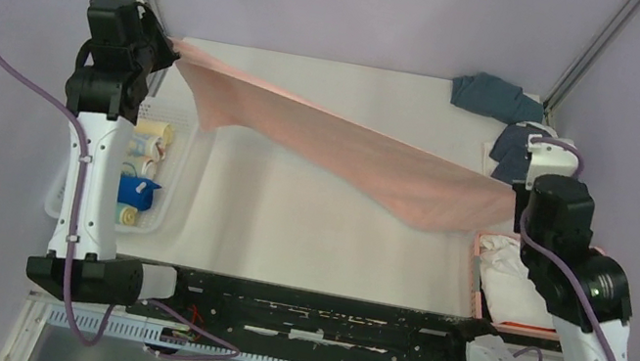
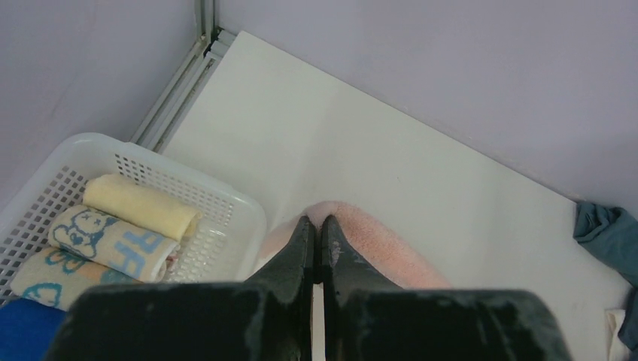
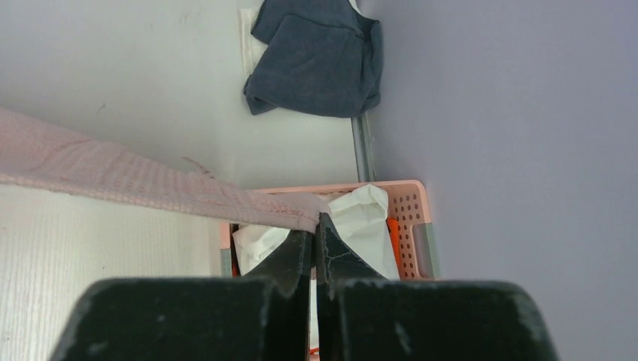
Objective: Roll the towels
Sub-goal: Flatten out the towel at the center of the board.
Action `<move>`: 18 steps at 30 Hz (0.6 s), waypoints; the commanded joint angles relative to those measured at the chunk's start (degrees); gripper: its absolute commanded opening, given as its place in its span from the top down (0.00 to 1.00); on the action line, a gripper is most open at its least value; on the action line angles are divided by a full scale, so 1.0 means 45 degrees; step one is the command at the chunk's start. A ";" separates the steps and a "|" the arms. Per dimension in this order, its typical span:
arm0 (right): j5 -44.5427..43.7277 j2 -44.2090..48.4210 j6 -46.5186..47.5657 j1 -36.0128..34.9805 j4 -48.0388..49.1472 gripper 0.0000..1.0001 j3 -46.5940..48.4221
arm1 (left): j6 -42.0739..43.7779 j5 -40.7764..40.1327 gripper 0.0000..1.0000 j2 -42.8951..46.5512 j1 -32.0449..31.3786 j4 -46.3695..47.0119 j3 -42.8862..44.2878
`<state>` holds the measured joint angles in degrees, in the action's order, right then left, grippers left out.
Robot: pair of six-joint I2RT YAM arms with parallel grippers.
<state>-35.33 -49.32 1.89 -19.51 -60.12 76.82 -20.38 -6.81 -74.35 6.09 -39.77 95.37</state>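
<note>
Left gripper (image 2: 316, 226) and right gripper (image 3: 317, 224) clamp the pink towel (image 1: 352, 146) stretched between them; pulling apart risks a corner slipping.

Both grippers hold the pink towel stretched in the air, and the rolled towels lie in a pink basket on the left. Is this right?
Not quite: the basket holding the rolled towels on the left is white, not pink, as the left wrist view shows. The left gripper and right gripper do hold the pink towel stretched in the air.
</note>
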 commanded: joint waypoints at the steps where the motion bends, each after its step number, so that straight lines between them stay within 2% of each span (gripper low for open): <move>1: 0.0845 0.1154 0.0919 -0.0010 -0.0884 1.00 0.0496 | 0.0268 -0.1387 0.97 0.0531 0.0112 -0.0515 0.1040; 5: 0.2249 0.1230 0.1122 -0.0009 -0.0915 1.00 0.0268 | 0.0452 -0.0865 0.97 0.0239 0.0120 -0.0530 0.1236; 10: 0.0917 -0.0333 0.1171 -0.0021 -0.0163 1.00 -0.0184 | 0.0335 0.0802 0.97 -0.1093 0.0093 0.0111 0.1082; 13: -0.0414 -0.1812 0.1383 0.0056 0.1564 1.00 -0.0878 | 0.0154 0.1445 0.97 -0.2795 0.0111 0.0479 0.1274; 18: -0.0936 -0.5466 0.1244 0.1274 0.4182 1.00 -0.0962 | -0.0065 0.2476 0.97 -0.6272 0.0083 0.0777 0.2685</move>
<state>-34.02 -64.66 7.22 -17.80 -53.19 72.75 -20.29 -0.73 -92.31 6.15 -39.27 101.62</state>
